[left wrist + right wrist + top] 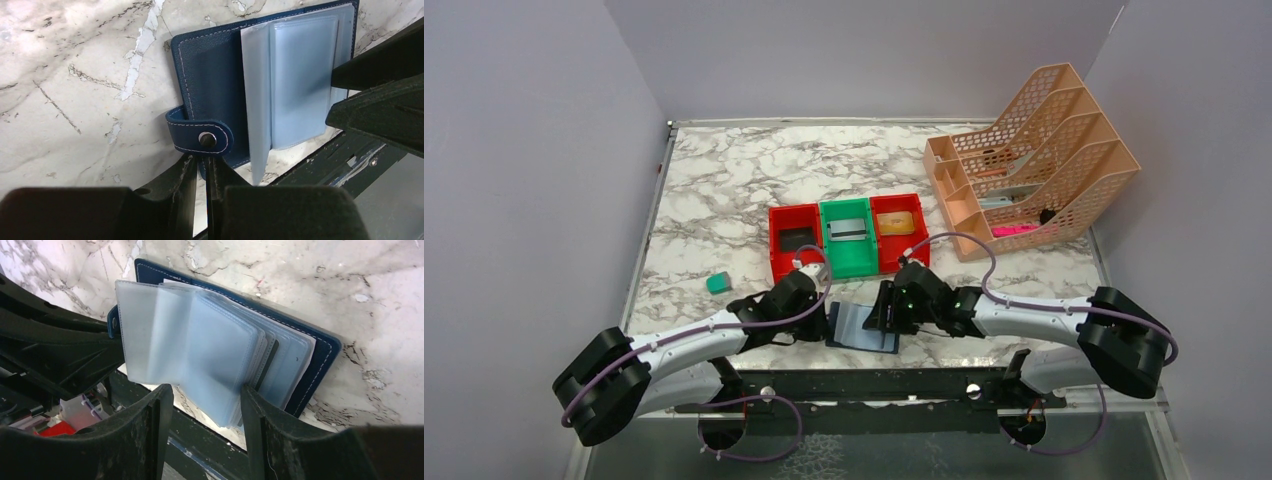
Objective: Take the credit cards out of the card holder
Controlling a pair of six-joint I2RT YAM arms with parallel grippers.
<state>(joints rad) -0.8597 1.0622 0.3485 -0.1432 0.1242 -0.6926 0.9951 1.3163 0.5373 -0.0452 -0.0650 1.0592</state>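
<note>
Spotter: Card holder (862,326) lies open on the counter (724,190), right at the near edge between both arms. Fingers?
Operator: Left fingers (185,180) almost pressed together under the snap tab (202,136); whether they pinch the cover, I cannot tell. Right fingers (150,430) spread, straddling the clear sleeves (200,340).
Spotter: Then a weak left hold is my worry: tugging those sleeves could drag the holder off the edge.

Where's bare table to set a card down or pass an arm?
Free: marble tabletop between the back wall and the red and green plastic bins, and around the small teal block. Crowded: the near edge, where left end effector and right end effector meet at the navy-blue card holder; a peach mesh file rack fills the right rear.
</note>
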